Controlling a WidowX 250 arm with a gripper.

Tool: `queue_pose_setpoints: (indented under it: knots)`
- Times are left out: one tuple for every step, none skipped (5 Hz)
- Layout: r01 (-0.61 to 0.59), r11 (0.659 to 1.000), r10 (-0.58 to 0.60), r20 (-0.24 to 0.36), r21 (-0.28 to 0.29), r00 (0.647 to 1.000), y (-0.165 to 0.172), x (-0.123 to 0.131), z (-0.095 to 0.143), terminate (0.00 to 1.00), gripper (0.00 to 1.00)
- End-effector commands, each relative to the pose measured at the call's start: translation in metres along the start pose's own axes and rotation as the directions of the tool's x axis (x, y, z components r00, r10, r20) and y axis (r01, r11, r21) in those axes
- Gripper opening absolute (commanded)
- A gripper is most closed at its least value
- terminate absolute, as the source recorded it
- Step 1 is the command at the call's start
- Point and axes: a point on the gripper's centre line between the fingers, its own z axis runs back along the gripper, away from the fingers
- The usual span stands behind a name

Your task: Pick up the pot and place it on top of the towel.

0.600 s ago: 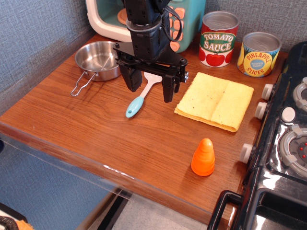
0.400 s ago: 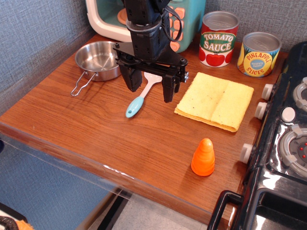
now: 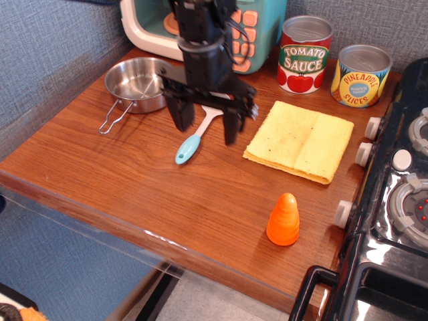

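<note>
Bright, even overhead light, soft shadows. Motion blur on gripper (image 3: 205, 122) and arm; rest sharp. Specular glare on pot (image 3: 137, 83), stove (image 3: 401, 200) and counter's clear front edge (image 3: 160, 239). No visible edge distortion.

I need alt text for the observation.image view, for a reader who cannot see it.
A black gripper, jaws open, hangs over a blue-handled utensil on a wooden table, between a steel pot at its left in the picture and a folded yellow towel at its right. Two tin cans stand behind the towel and an orange cone in front.
</note>
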Motion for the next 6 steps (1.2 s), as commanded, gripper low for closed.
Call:
queue_pose_setpoints:
  knots:
    - [-0.158,0.987,0.155,0.065,0.034,0.986,0.063,0.052,0.004,0.0,1.0]
    - [-0.183,0.98,0.178,0.066,0.073,0.982,0.079,0.074,-0.003,0.0,1.0]
    - [-0.197,0.978,0.191,0.085,0.07,0.978,0.088,0.093,-0.006,0.0,1.0]
    - [-0.191,0.979,0.185,0.074,0.075,0.98,0.086,0.098,-0.018,0.0,1.0]
    - [-0.177,0.979,0.175,0.03,0.097,0.984,0.085,0.094,-0.037,0.0,1.0]
    - [-0.182,0.977,0.183,0.005,0.114,0.983,0.09,0.089,-0.047,0.0,1.0]
